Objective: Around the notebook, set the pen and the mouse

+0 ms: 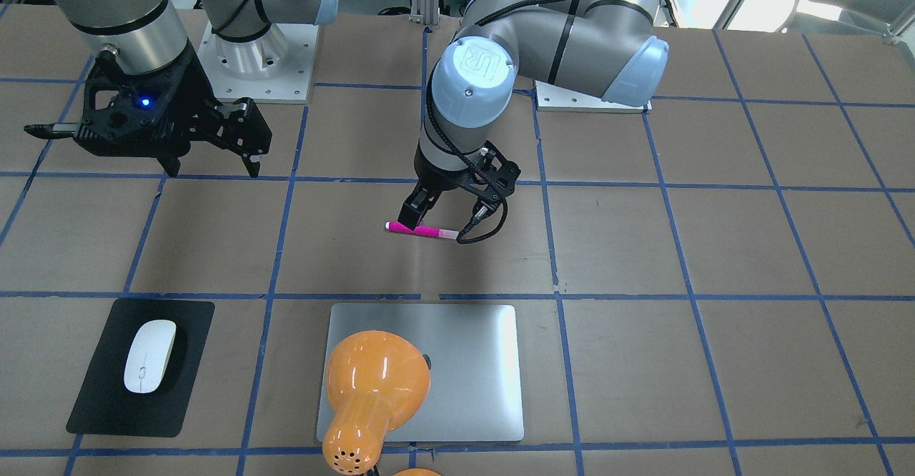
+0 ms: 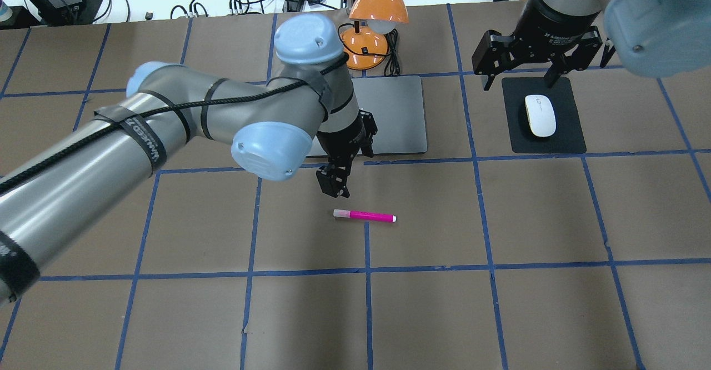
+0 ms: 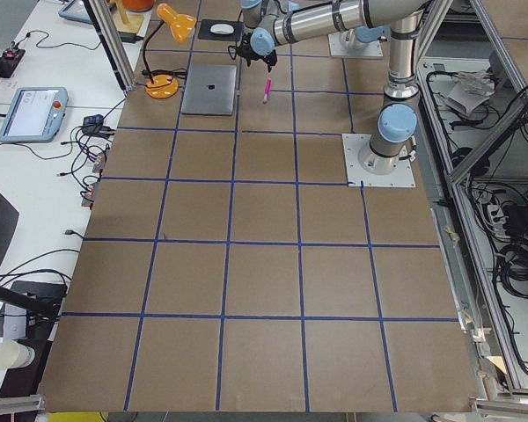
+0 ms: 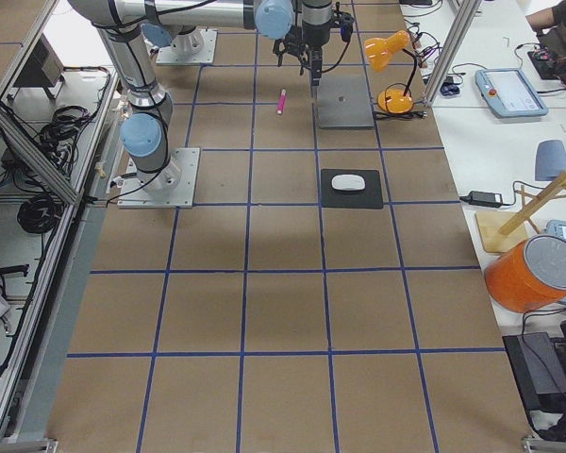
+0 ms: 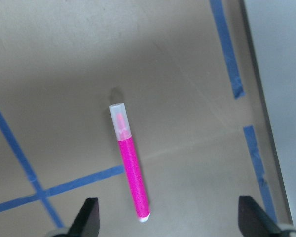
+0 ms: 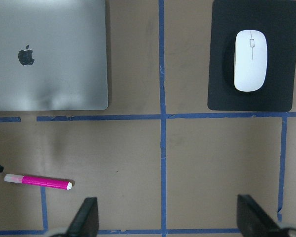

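The pink pen (image 1: pixel 427 231) (image 2: pixel 364 215) (image 5: pixel 130 173) lies flat on the brown table, apart from the notebook. My left gripper (image 1: pixel 447 215) (image 2: pixel 333 184) (image 5: pixel 170 222) is well above it, open and holding nothing. The silver notebook (image 1: pixel 465 369) (image 2: pixel 397 114) (image 6: pixel 47 54) lies closed beyond the pen. Off to one side, the white mouse (image 1: pixel 150 356) (image 2: pixel 540 115) (image 6: pixel 250 60) rests on a black mat (image 1: pixel 107 397) (image 2: pixel 569 134). My right gripper (image 1: pixel 212 167) (image 2: pixel 519 78) (image 6: pixel 167 222) hangs open and empty, high over the bare table beside the mat.
An orange desk lamp (image 1: pixel 372 383) (image 2: pixel 377 3) stands at the notebook's far edge, its shade over the lid. Blue tape lines grid the table. A bare strip of table lies between notebook and mat.
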`<action>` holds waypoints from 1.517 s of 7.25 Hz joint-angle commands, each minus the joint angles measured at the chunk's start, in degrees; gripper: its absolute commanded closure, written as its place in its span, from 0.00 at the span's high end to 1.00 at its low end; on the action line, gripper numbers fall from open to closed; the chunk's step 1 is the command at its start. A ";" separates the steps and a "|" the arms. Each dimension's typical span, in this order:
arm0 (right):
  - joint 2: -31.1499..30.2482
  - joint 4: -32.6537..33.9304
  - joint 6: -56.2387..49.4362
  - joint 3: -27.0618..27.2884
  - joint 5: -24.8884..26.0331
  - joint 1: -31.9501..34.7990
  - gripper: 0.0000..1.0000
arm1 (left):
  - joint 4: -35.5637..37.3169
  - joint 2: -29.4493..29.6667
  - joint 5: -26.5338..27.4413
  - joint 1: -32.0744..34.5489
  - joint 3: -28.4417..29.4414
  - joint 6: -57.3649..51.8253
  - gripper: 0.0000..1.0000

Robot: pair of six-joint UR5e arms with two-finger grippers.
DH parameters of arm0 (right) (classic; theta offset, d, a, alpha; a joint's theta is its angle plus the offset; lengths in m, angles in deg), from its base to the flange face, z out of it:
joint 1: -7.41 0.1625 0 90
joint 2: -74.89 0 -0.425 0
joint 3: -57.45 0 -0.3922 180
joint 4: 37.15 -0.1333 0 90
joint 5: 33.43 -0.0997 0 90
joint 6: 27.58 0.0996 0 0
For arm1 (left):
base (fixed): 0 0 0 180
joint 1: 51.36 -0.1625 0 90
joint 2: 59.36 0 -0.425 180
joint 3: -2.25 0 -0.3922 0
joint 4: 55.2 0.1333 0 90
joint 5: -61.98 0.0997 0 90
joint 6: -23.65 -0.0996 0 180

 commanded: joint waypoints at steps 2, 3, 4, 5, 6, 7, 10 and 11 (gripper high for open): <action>-0.34 -0.13 -2.59 -0.18 0.69 0.26 1.00 | -21.67 -10.90 1.02 -8.35 3.26 -29.44 1.00; -0.60 -0.74 -3.47 -0.26 0.78 0.34 1.00 | -25.56 -14.69 3.81 -12.39 3.26 -38.41 1.00; -0.52 -0.84 -4.53 -0.35 0.69 0.35 1.00 | -27.17 -17.25 4.62 -15.30 3.26 -48.77 0.97; -0.69 -0.84 -4.54 -0.44 -0.09 0.35 1.00 | -26.40 -19.19 6.19 -18.03 3.26 -58.01 0.97; -0.60 -0.92 -4.54 -0.44 0.07 0.35 1.00 | -23.87 -20.25 7.51 -20.41 3.52 -69.32 0.97; -0.43 -0.75 -4.54 -0.44 0.16 0.35 1.00 | -19.23 -20.35 8.22 -21.39 3.53 -73.00 0.98; -0.25 -2.93 -4.54 -0.53 0.69 -0.18 1.00 | -14.71 -18.68 12.80 -21.22 3.88 -72.78 1.00; 0.18 -2.86 -4.54 -0.53 0.00 -0.27 1.00 | -12.53 -18.51 11.84 -21.31 3.79 -72.43 1.00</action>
